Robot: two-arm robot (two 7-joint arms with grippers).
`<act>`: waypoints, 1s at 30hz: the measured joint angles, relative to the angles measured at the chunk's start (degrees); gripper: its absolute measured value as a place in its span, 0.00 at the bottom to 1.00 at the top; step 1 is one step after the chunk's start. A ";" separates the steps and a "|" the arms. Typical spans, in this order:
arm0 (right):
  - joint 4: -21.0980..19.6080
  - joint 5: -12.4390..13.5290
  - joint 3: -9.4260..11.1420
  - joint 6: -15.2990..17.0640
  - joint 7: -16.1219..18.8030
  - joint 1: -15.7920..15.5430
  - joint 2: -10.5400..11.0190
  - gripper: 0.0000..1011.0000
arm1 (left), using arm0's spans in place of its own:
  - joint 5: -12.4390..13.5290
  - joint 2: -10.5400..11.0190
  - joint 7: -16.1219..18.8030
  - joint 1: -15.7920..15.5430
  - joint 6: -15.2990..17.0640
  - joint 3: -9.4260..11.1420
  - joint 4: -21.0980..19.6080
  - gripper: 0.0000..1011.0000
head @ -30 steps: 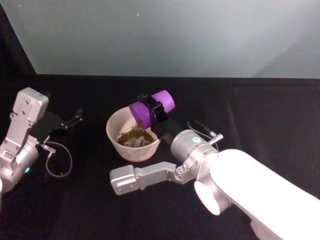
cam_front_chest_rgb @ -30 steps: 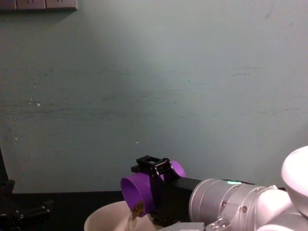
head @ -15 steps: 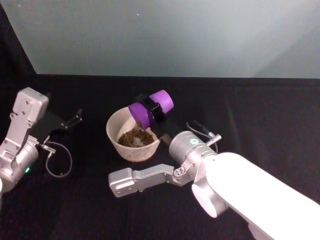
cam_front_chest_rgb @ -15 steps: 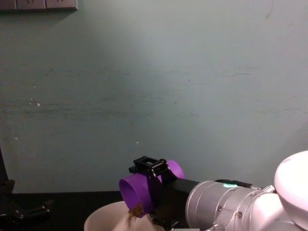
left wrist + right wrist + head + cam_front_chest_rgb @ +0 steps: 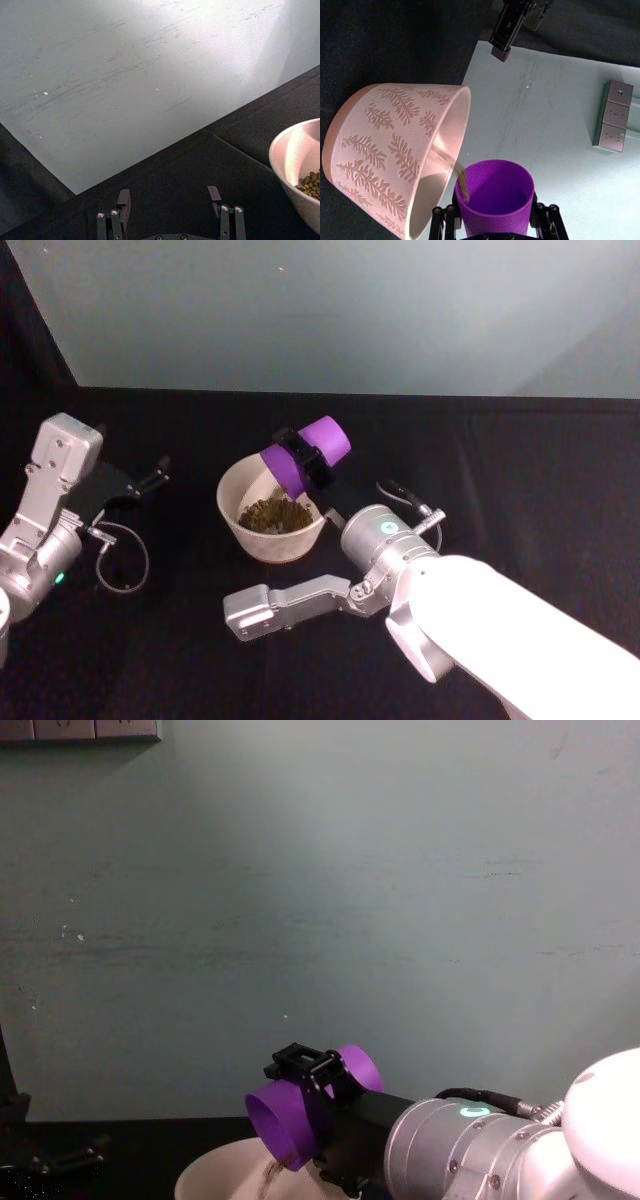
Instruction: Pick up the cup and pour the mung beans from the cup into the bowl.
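Observation:
The purple cup (image 5: 308, 454) is tipped on its side above the bowl's far right rim, mouth pointing down into the bowl (image 5: 226, 496). My right gripper (image 5: 303, 458) is shut on the cup, black fingers clamped across its middle. A thin trickle of mung beans (image 5: 462, 181) runs from the cup (image 5: 495, 195) over the rim of the fern-patterned bowl (image 5: 385, 150). A pile of beans (image 5: 272, 515) lies in the bowl. In the chest view the cup (image 5: 298, 1122) hangs over the bowl's rim (image 5: 215, 1175). My left gripper (image 5: 153, 478) is held open just above the table left of the bowl, fingers (image 5: 123, 200) spread.
A black cloth covers the table up to a pale wall. My right arm's forearm link (image 5: 290, 600) lies just in front of the bowl. A cable loop (image 5: 122, 562) hangs beside the left arm. Wall sockets (image 5: 615, 116) sit on the wall behind.
The cup's base has lifted a little, tipping it steeper. The bean stream has thinned to a trickle and the pile in the bowl has grown. The left arm stays put.

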 joint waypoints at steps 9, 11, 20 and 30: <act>0.23 -3.05 -1.30 0.99 0.04 0.45 0.35 0.73 | 0.00 0.00 0.00 0.00 0.00 0.00 0.00 0.99; 0.25 -3.77 -1.59 1.26 0.08 0.54 0.43 0.73 | 0.00 0.00 0.00 0.00 0.00 0.00 0.00 0.99; 0.47 -5.25 -2.13 1.61 0.19 0.69 0.48 0.73 | 0.00 0.00 0.00 0.00 -0.01 0.00 0.00 0.99; -0.67 1.30 1.11 -0.77 -3.37 -0.76 0.53 0.73 | 0.00 0.00 0.00 0.00 0.00 0.00 0.00 0.99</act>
